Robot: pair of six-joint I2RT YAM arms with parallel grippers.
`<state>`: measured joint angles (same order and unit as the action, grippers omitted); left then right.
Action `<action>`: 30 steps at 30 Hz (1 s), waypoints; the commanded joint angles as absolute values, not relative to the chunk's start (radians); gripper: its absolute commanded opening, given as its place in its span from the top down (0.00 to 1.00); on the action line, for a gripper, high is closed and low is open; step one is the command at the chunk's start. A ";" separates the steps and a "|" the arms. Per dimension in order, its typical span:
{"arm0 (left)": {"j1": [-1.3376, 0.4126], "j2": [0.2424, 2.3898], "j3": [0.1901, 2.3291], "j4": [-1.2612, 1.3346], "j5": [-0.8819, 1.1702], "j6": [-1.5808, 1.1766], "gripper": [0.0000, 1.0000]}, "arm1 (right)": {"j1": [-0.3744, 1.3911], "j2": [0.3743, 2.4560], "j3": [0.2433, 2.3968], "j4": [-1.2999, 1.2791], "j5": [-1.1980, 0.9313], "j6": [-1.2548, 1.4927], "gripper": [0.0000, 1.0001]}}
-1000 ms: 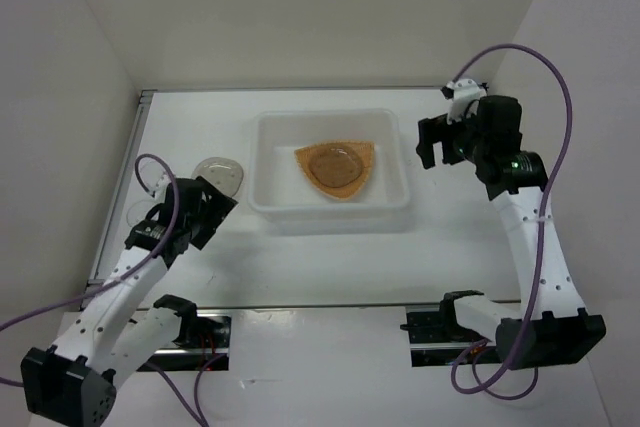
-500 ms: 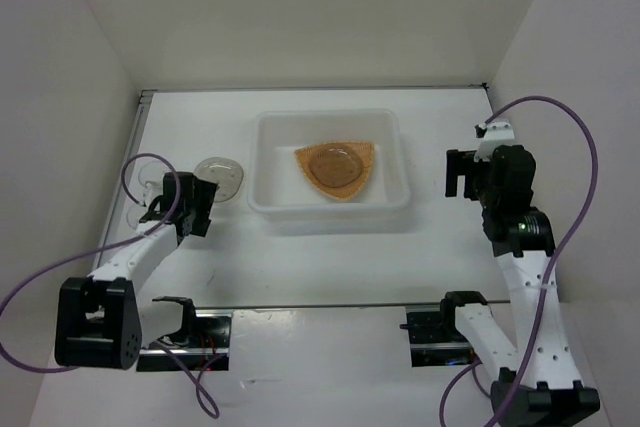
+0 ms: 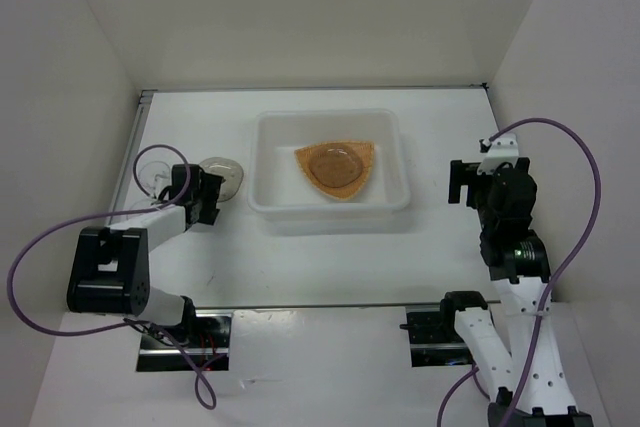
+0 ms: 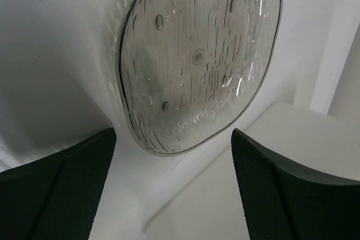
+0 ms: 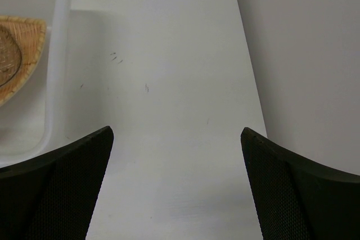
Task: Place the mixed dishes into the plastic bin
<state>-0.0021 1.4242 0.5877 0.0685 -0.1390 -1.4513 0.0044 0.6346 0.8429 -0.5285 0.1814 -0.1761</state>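
Observation:
A translucent grey saucer (image 4: 197,54) lies on the white table left of the plastic bin (image 3: 262,162); it also shows from above as the saucer (image 3: 223,174). My left gripper (image 4: 174,189) is low at its near edge, open, its fingers (image 4: 62,189) on either side just short of the rim, and from above the left gripper (image 3: 210,192) sits at the saucer's lower left. In the bin lies the tan plate (image 3: 337,167) with a round saucer on it. My right gripper (image 3: 470,185) hangs open right of the bin over bare table (image 5: 169,82).
A clear round dish, apparently a cup (image 3: 155,164), stands left of my left gripper near the table's left edge. White walls close in the table on three sides; the right wall (image 5: 304,54) is near my right gripper. The bin's right wall (image 5: 59,54) shows in the right wrist view.
My left arm has reached forward and down to the saucer's edge. My right arm has drawn back from beside the bin toward the right wall, still open.

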 commanded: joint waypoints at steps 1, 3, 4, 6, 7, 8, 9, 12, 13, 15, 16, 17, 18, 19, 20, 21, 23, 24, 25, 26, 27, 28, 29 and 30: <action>0.003 1.482 0.592 0.101 -0.124 -1.466 0.10 | 0.012 0.575 0.822 -0.428 0.192 -0.196 0.02; 0.003 1.515 0.621 0.101 -0.124 -1.466 0.21 | 0.012 0.537 0.795 -0.428 0.181 -0.222 0.02; 0.003 1.529 0.621 0.101 -0.115 -1.466 0.25 | 0.012 0.525 0.785 -0.428 0.181 -0.233 0.02; 0.003 1.542 0.630 0.101 -0.115 -1.466 0.40 | 0.012 0.506 0.785 -0.417 0.181 -0.233 0.02; 0.003 1.542 0.640 0.091 -0.106 -1.466 0.45 | 0.012 0.506 0.785 -0.417 0.181 -0.233 0.02; 0.003 1.552 0.640 0.091 -0.106 -1.477 0.49 | 0.012 0.506 0.785 -0.417 0.181 -0.233 0.02; 0.003 1.552 0.640 0.081 -0.106 -1.477 0.55 | 0.012 0.506 0.785 -0.417 0.181 -0.233 0.02; 0.003 1.571 0.658 0.071 -0.115 -1.477 0.83 | 0.012 0.515 0.785 -0.417 0.181 -0.233 0.02; 0.003 1.583 0.675 0.071 -0.115 -1.477 0.92 | 0.012 0.515 0.785 -0.417 0.181 -0.233 0.02; 0.012 1.592 0.707 0.037 -0.106 -1.477 1.00 | 0.012 0.515 0.785 -0.417 0.181 -0.233 0.02; 0.012 1.601 0.718 0.026 -0.106 -1.477 1.00 | 0.012 0.515 0.785 -0.417 0.181 -0.233 0.02; 0.012 1.601 0.729 -0.001 -0.106 -1.477 1.00 | 0.012 0.515 0.785 -0.417 0.181 -0.233 0.02; 0.012 1.588 0.742 -0.021 -0.106 -1.467 1.00 | 0.012 0.515 0.785 -0.417 0.181 -0.233 0.02; 0.012 1.556 0.779 -0.047 -0.142 -1.466 1.00 | 0.012 0.515 0.776 -0.417 0.181 -0.233 0.02; 0.012 1.533 0.801 -0.107 -0.172 -1.466 1.00 | 0.012 0.515 0.776 -0.417 0.181 -0.233 0.02; 0.012 1.481 0.822 -0.133 -0.202 -1.456 1.00 | 0.012 0.515 0.776 -0.417 0.181 -0.233 0.02; 0.012 1.431 0.898 -0.219 -0.297 -1.456 1.00 | 0.012 0.515 0.776 -0.417 0.181 -0.233 0.02; 0.012 1.395 0.931 -0.245 -0.325 -1.447 1.00 | 0.012 0.515 0.776 -0.417 0.181 -0.233 0.02; 0.012 1.381 0.963 -0.289 -0.374 -1.434 1.00 | 0.012 0.515 0.776 -0.417 0.181 -0.233 0.02; 0.012 1.359 1.030 -0.305 -0.393 -1.422 1.00 | 0.012 0.515 0.776 -0.417 0.181 -0.242 0.02; 0.012 1.359 1.066 -0.323 -0.409 -1.410 1.00 | 0.012 0.515 0.776 -0.417 0.181 -0.242 0.02; 0.012 1.344 1.100 -0.340 -0.422 -1.395 1.00 | 0.012 0.515 0.776 -0.417 0.170 -0.242 0.02; 0.012 1.335 1.126 -0.341 -0.422 -1.379 1.00 | 0.012 0.515 0.776 -0.417 0.170 -0.242 0.02; 0.012 1.324 1.162 -0.321 -0.393 -1.356 1.00 | 0.012 0.515 0.776 -0.417 0.170 -0.242 0.02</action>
<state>0.0059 1.3746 1.0737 -0.2882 -0.3302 -1.4189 0.0044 0.5133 0.7776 -0.4706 0.1749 -0.2310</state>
